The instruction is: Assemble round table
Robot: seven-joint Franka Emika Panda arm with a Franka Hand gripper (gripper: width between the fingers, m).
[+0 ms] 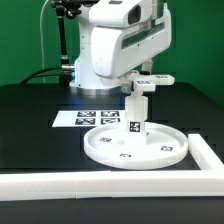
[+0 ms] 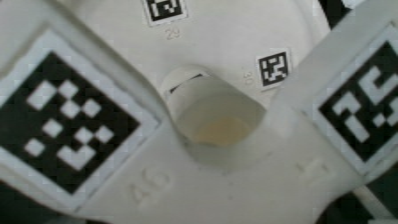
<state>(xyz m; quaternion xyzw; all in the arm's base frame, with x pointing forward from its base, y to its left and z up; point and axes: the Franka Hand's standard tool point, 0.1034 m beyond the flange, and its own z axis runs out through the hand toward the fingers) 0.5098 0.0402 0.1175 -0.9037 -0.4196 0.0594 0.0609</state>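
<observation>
Black table, end effector apparently pinching cross-shaped piece atop upright post on round disc.

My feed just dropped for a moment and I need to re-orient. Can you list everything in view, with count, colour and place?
round disc: one, white, rimmed and tagged, flat on the table below the arm.
post: one, white, tagged, upright at the disc's middle.
cross-shaped piece: one, white with large black-and-white tags on its arms, at the post's top.
marker board: one, white with black tags, flat on the table beyond the disc.
border rail: one, white, along the table's near edge, turning back at the exterior view's right.
table: one, black.
arm: one, white, above the post.
gripper: one, at the cross-shaped piece; its fingers are partly open, but I cannot tell whether they are closed on the piece.
</observation>
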